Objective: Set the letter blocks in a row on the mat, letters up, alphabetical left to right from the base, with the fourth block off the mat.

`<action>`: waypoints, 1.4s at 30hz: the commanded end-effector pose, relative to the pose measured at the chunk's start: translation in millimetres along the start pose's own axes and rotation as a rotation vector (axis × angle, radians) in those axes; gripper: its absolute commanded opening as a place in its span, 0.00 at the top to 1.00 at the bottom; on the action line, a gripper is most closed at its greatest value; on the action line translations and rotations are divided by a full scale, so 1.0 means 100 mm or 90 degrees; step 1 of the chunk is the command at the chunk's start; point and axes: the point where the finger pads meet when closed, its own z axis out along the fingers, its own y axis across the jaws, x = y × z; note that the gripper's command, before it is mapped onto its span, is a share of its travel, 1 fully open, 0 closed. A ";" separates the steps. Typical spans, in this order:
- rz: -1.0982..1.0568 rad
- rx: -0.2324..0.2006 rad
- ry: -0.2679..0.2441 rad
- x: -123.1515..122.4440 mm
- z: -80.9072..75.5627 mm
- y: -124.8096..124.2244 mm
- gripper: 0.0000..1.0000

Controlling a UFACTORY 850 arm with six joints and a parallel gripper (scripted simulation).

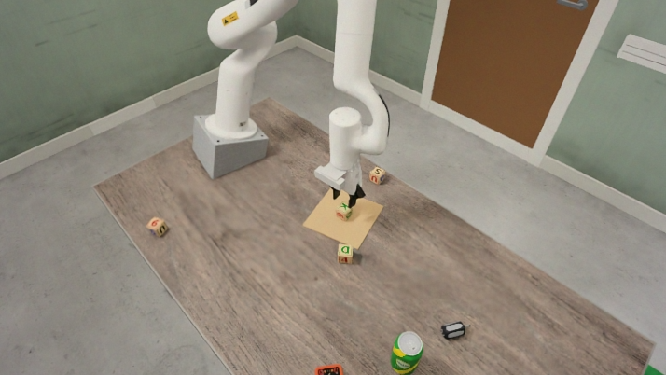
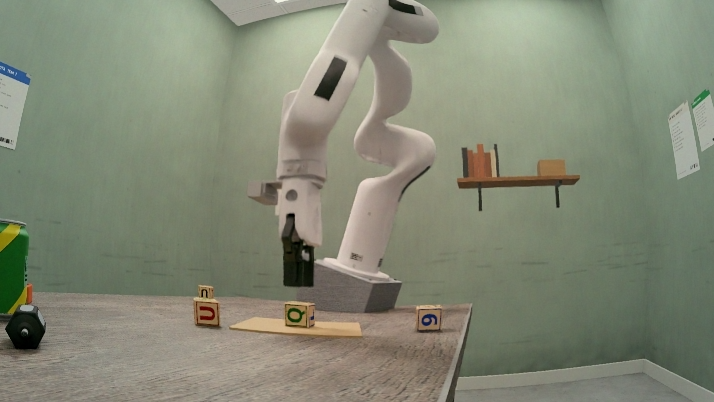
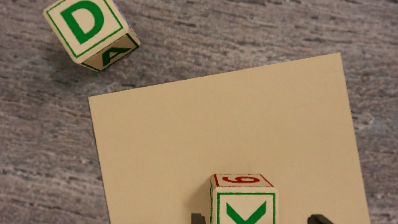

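Observation:
A tan mat point(image 1: 341, 221) lies on the wooden floor panel. A block with a green K on top point(image 1: 344, 212) stands on the mat, and it also shows in the wrist view point(image 3: 245, 200) and in the exterior view point(image 2: 299, 314). My gripper point(image 1: 347, 198) is open and empty a little above this block, its fingertips to either side point(image 3: 257, 220). A block with a green D on top point(image 1: 345, 253) stands just off the mat's near corner point(image 3: 90, 32). A block with an S on top point(image 1: 377, 175) stands off the mat on the far side. A block with a red digit on top point(image 1: 158, 227) stands far to the left.
The grey robot base point(image 1: 229, 145) stands at the back. A green can point(image 1: 407, 352), a small black object point(image 1: 453, 330) and an orange object point(image 1: 328, 369) are at the near end of the panel. The panel's edge runs close to the digit block.

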 end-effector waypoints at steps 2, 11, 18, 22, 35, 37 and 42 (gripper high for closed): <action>0.000 -0.002 0.000 0.00 -0.15 -0.01 0.38; 0.000 -0.002 0.000 0.00 -0.23 -0.01 0.00; 0.000 -0.002 0.000 0.00 -0.23 -0.01 0.00; 0.000 -0.002 0.000 0.00 -0.23 -0.01 0.00; -0.102 0.002 -0.006 0.28 -0.24 -0.36 0.00; -0.158 0.004 -0.007 0.46 -0.24 -0.53 0.00; -0.244 0.004 -0.006 0.75 -0.26 -0.76 0.00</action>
